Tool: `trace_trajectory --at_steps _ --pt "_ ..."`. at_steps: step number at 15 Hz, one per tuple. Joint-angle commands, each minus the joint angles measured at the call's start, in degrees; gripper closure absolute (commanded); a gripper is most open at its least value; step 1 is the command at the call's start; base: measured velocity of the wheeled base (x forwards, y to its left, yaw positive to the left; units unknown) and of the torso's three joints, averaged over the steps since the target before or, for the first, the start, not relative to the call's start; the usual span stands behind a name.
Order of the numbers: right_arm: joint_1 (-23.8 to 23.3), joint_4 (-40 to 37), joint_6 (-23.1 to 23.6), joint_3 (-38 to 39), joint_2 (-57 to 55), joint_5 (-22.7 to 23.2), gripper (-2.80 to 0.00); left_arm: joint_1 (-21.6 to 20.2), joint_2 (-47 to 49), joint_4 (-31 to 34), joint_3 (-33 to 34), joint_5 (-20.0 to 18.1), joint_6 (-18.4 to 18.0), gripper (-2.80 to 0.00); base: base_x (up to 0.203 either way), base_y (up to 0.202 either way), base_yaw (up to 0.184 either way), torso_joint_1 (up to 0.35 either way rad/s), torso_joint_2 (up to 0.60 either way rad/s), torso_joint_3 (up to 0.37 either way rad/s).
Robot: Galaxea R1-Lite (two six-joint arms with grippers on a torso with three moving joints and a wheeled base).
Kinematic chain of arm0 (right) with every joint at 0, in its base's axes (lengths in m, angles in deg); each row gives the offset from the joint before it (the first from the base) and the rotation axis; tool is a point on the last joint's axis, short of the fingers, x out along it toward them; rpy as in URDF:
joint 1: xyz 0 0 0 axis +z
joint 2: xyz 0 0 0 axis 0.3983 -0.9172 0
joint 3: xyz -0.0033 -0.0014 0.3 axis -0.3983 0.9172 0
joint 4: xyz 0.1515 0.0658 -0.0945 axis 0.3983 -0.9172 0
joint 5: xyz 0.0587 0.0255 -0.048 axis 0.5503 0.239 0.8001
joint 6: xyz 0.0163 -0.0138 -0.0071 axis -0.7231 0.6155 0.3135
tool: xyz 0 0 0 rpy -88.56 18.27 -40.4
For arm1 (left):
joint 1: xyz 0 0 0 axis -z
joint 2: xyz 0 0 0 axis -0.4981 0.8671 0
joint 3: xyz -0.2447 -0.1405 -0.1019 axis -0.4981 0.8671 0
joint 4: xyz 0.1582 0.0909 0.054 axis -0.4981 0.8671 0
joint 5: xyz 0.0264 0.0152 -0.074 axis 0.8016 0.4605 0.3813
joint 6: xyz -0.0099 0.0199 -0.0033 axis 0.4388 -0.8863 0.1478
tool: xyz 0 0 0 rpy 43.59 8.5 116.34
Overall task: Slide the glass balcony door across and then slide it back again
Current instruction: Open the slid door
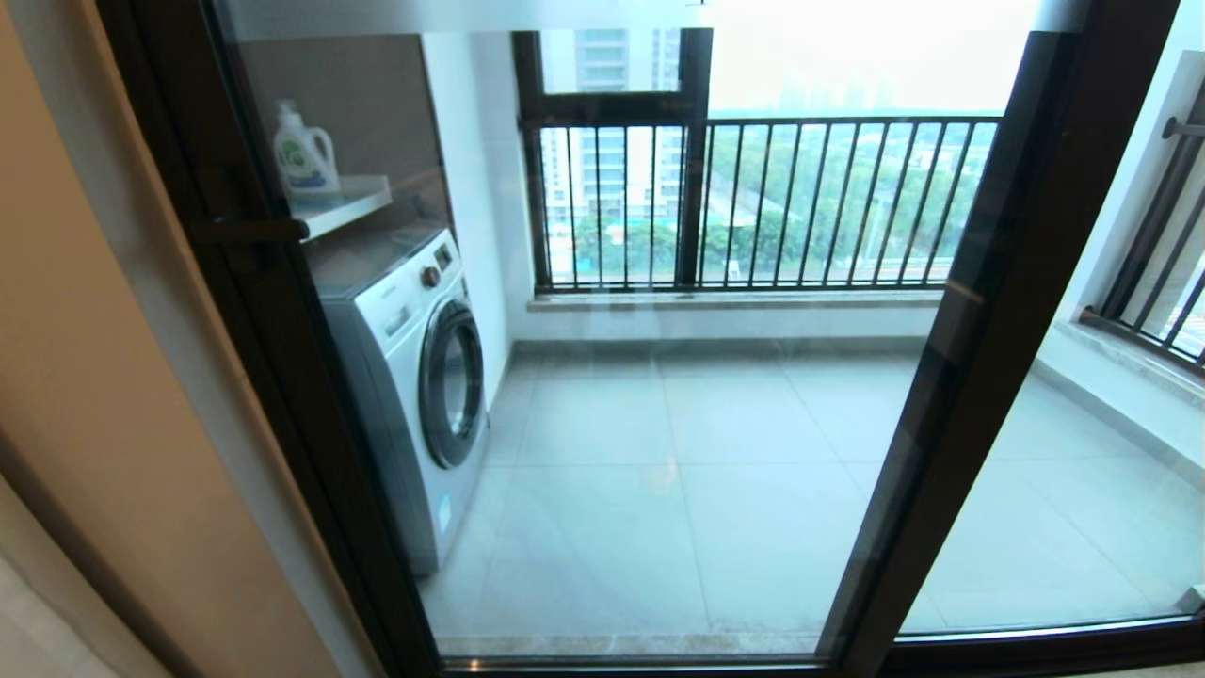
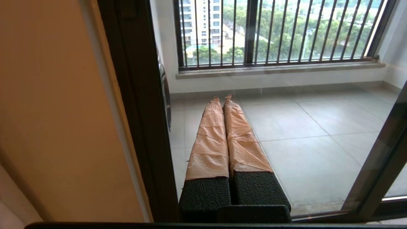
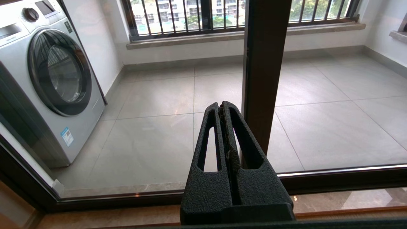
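the glass balcony door [image 1: 659, 395] fills most of the head view: a full-height clear pane in a dark brown metal frame. its left stile runs beside the tan wall [image 1: 85, 377], and a slim dark handle [image 1: 249, 229] projects from that stile at about shelf height. its right stile [image 1: 979, 311] crosses the view at a slant, with a second dark-framed glass pane [image 1: 1083, 490] beyond it on the right. the door's bottom rail sits along the floor track at the lower edge of the view.

neither arm shows in the head view. in the left wrist view the left claw [image 2: 221, 97] has both fingers pressed together along their length, each wrapped in peach-coloured tape [image 2: 210, 143], gripping nothing. it points toward the glass just beside the door's left stile [image 2: 140, 111]; whether the tips touch the pane cannot be told.

in the right wrist view the right claw [image 3: 222, 106] is likewise closed, black slotted fingers meeting at the tips with nothing between them. it sits just beside the brown right stile [image 3: 265, 63], low down near the bottom rail [image 3: 343, 178]; contact cannot be told.

seen through the glass: a silver front-loading washing machine [image 1: 414, 377] against the left balcony wall, a white shelf [image 1: 344, 202] above it carrying a white detergent bottle [image 1: 303, 155], a grey tiled floor [image 1: 678, 471], and a far window with black vertical railing bars [image 1: 800, 202] above a stone sill.
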State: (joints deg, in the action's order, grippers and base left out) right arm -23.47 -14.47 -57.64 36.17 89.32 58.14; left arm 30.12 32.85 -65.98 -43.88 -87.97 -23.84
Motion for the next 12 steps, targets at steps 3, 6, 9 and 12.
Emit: trace_trajectory --at_steps 3,6,9,12 --pt "0.0 0.0 0.0 0.7 0.1 0.0 0.0 0.1 27.7 -12.2 -7.7 -0.5 0.1 0.0 0.0 0.0 0.0 0.0 0.0 0.0" --pt "0.0 0.0 0.0 0.7 0.1 0.0 0.0 0.3 44.1 -21.4 -17.4 -0.7 0.3 0.0 0.0 0.0 0.0 0.0 0.0 0.0" --pt "0.0 0.0 0.0 0.7 0.1 0.0 0.0 1.1 56.4 -25.4 -28.4 -0.8 0.4 0.0 0.0 0.0 0.0 0.0 0.0 0.0" --pt "0.0 0.0 0.0 0.7 0.1 0.0 0.0 2.3 65.0 -26.8 -34.3 -0.9 0.3 0.0 0.0 0.0 0.0 0.0 0.0 0.0"
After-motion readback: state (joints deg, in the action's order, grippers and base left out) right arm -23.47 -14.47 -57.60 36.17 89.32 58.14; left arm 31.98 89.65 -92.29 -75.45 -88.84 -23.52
